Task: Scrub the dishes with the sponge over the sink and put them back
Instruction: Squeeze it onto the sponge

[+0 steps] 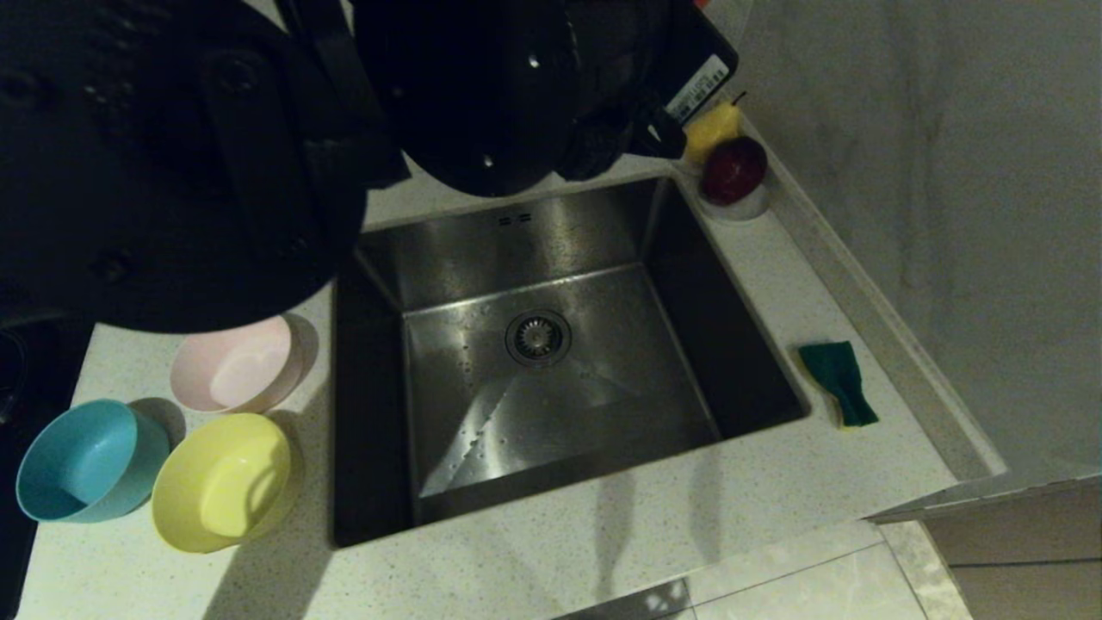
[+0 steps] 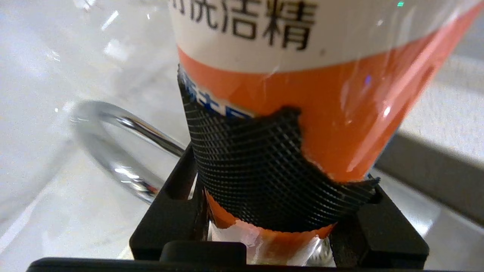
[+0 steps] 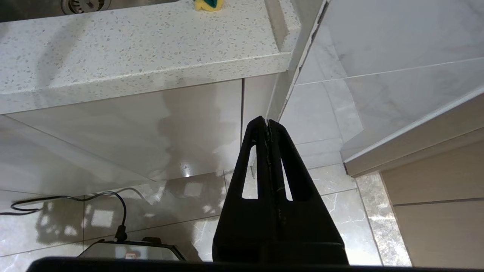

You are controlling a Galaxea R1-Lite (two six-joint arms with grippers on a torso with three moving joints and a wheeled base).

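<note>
Three dishes stand on the counter left of the sink (image 1: 603,413): a pale pink bowl (image 1: 237,366), a yellow bowl (image 1: 224,482) and a light blue bowl (image 1: 86,461). The sponge (image 1: 839,383), green face up, lies on the counter right of the sink, and its edge shows as the sponge (image 3: 208,3) in the right wrist view. My left gripper (image 2: 278,189) is shut on an orange and white detergent bottle (image 2: 332,113), gripping it round a black mesh band. My left arm (image 1: 482,86) looms dark over the sink's far edge. My right gripper (image 3: 268,122) hangs shut and empty out past the counter's front edge.
A chrome tap (image 2: 124,124) arches just beside the held bottle. A small white dish with a red apple (image 1: 733,168) and a yellow pear (image 1: 710,129) sits at the sink's far right corner. A raised ledge and wall run along the counter's right side.
</note>
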